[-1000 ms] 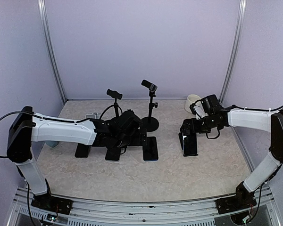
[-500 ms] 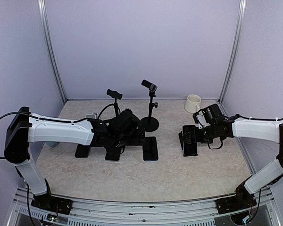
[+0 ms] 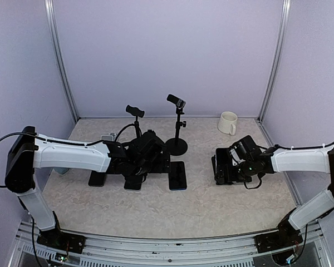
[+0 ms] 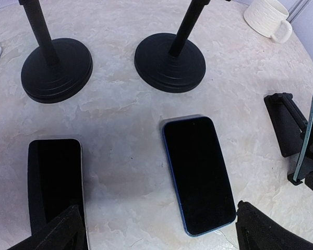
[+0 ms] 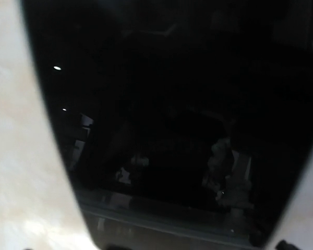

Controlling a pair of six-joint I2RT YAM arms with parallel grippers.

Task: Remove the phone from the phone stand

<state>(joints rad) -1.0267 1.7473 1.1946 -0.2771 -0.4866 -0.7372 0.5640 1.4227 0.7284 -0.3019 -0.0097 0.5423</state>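
Note:
The phone [image 3: 221, 173] leans with its dark screen up on a low black phone stand [image 3: 215, 162] at the right of the table. In the left wrist view, the phone [image 4: 307, 136] shows edge-on at the right border, with the phone stand [image 4: 283, 125] behind it. My right gripper [image 3: 232, 166] is right at the phone, open. The dark glass of the phone [image 5: 167, 114] fills the right wrist view, and only a fingertip [image 5: 283, 245] shows at the bottom edge. My left gripper [image 4: 161, 235] hovers open over the flat phones, holding nothing.
Three phones lie flat left of centre, among them a blue-edged one [image 4: 198, 174] and a silver-edged one [image 4: 55, 182]. Two tall pole stands rise from round bases [image 4: 169, 61] [image 4: 56, 69]. A white mug [image 3: 229, 122] stands at the back right.
My right arm has dropped lower and come nearer, closing in on the phone and uncovering the mug. The left arm has barely moved.

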